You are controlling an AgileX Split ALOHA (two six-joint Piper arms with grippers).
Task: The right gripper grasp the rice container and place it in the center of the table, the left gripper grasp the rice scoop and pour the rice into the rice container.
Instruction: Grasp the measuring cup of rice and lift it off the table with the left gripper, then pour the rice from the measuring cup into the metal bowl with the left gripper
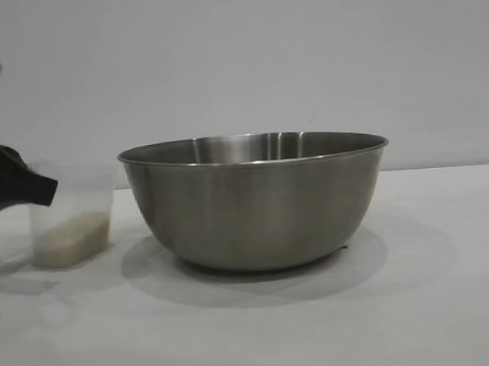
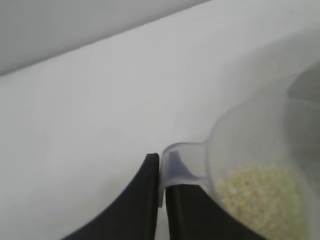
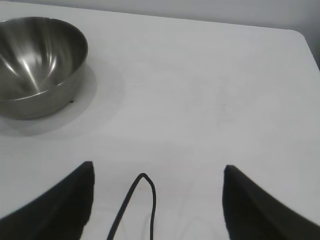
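Rice (image 2: pixel 260 195) lies low in the rice scoop (image 1: pixel 71 218), whose handle the left gripper (image 2: pixel 161 172) pinches, just left of the rice container (image 1: pixel 255 200) mid-table; carry it level above the rim before tipping; right gripper (image 3: pixel 157 175) waits agape, empty.

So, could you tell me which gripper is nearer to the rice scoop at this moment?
The left. The left gripper is shut on the handle of the rice scoop, beside the rice container. The right gripper hangs open over bare table, well away, with no scoop in its view.
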